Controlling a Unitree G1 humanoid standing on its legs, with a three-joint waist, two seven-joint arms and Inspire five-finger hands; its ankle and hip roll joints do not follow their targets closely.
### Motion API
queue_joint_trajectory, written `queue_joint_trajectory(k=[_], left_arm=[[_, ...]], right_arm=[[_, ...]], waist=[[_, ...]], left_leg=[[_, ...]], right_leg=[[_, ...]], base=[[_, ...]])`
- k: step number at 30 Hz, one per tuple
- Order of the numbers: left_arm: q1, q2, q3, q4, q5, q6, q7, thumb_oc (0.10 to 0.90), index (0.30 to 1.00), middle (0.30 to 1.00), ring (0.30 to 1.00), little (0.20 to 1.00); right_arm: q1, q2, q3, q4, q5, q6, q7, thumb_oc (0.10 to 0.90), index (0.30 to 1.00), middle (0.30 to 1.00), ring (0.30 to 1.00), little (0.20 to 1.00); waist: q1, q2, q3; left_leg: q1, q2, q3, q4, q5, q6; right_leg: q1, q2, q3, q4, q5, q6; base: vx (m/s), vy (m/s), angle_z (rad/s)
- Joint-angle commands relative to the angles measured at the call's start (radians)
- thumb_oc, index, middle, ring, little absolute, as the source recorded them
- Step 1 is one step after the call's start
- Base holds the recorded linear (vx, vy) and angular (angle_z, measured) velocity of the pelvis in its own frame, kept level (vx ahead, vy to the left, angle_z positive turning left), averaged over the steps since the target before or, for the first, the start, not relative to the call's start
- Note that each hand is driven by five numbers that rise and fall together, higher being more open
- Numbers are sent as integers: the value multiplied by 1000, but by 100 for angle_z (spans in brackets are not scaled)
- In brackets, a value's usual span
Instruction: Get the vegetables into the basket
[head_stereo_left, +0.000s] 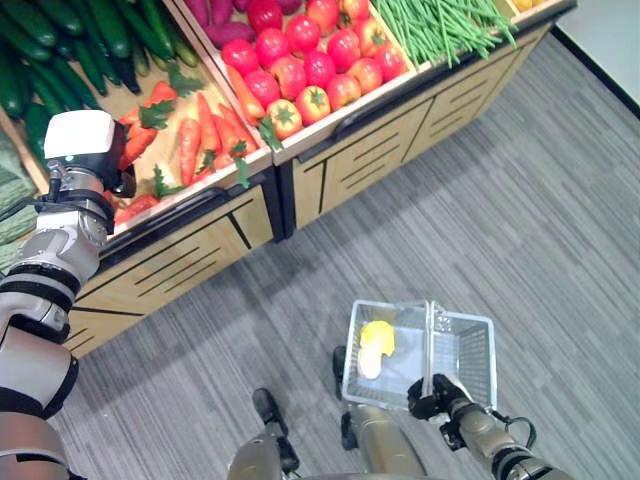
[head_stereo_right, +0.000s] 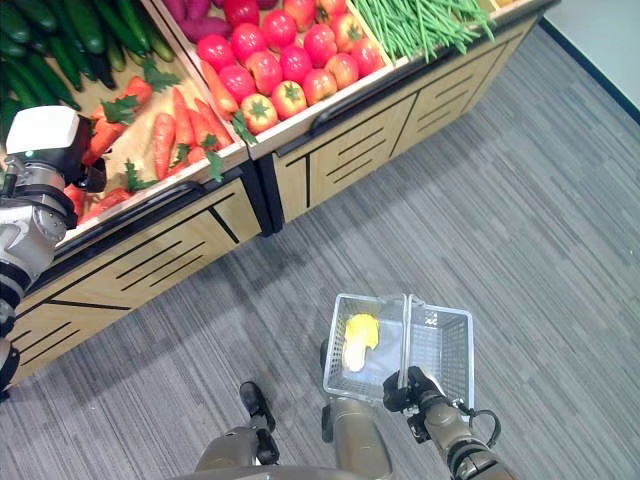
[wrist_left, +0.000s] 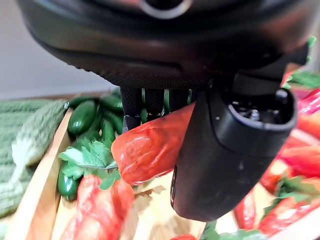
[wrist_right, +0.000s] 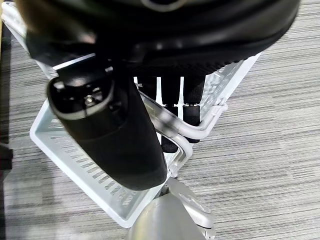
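Note:
My left hand (head_stereo_left: 121, 182) is down in the carrot bin (head_stereo_left: 190, 135) of the produce stand. In the left wrist view its thumb (wrist_left: 225, 150) and fingers are curled round an orange-red carrot (wrist_left: 150, 147), just above the other carrots. My right hand (head_stereo_left: 438, 396) is low over the floor, shut on the silver handle (wrist_right: 186, 132) of a pale plastic basket (head_stereo_left: 468, 320). A yellow vegetable (head_stereo_left: 377, 338) with a white stalk lies in the basket's left half.
The wooden stand (head_stereo_left: 350, 150) slopes across the upper left, holding cucumbers (head_stereo_left: 90, 40), tomatoes (head_stereo_left: 310, 65), green beans (head_stereo_left: 440, 25) and purple roots (head_stereo_left: 225, 25). A green bumpy gourd (wrist_left: 25, 140) lies beside the carrot bin. Grey striped floor (head_stereo_left: 520, 200) spreads to the right.

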Motion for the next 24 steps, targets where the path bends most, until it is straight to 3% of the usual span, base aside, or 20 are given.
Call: queue_joint_trajectory(k=[1, 3, 7, 10, 14, 21, 24], left_arm=[[27, 77, 141, -50, 42, 2, 42, 400, 300, 300, 300, 300], [97, 109, 182, -156, 78, -7, 30, 400, 300, 300, 300, 300], [155, 124, 225, -221, 96, -15, 21, 400, 300, 300, 300, 300], [258, 123, 311, -319, 103, -21, 9, 400, 300, 300, 300, 300], [363, 94, 406, -409, 109, -17, -10, 400, 300, 300, 300, 300], [467, 53, 490, -525, 126, -8, -48, 400, 300, 300, 300, 300], [581, 27, 580, -618, 140, -8, -64, 400, 300, 300, 300, 300]], right_arm=[[115, -48, -21, 53, -42, 25, 5, 400, 300, 300, 300, 300], [127, -44, -38, 70, -57, 33, 12, 400, 300, 300, 300, 300], [136, -43, -47, 78, -68, 37, 15, 400, 300, 300, 300, 300], [146, -34, -66, 78, -76, 44, 20, 400, 300, 300, 300, 300], [151, -27, -76, 79, -96, 56, 28, 400, 300, 300, 300, 300], [149, -19, -84, 92, -120, 76, 36, 400, 300, 300, 300, 300], [154, -7, -91, 93, -127, 85, 41, 400, 300, 300, 300, 300]], waist=[[-1, 31, -75], [10, 37, -96], [16, 43, -110], [29, 46, -132], [39, 51, -153], [50, 55, -176], [56, 55, -192]], left_leg=[[-5, 11, -115, 2, -35, -4], [28, 4, -126, 2, -45, 1], [53, -2, -135, 2, -52, 4], [82, -10, -145, 2, -60, 11], [113, -20, -163, 2, -70, 18], [142, -33, -184, 2, -81, 31], [160, -45, -196, 2, -90, 42]], right_leg=[[64, -50, -45, -1, -118, 112], [104, -56, -51, -1, -127, 115], [133, -63, -57, -1, -135, 117], [167, -70, -65, -1, -143, 120], [207, -78, -75, -1, -152, 122], [245, -92, -91, 11, -164, 126], [266, -102, -97, 17, -166, 129]], base=[[-56, 36, 8], [-11, 57, 8], [-12, 35, 10], [-27, 33, 7], [-54, 39, 17], [-68, 34, 10], [-99, 56, 16]])
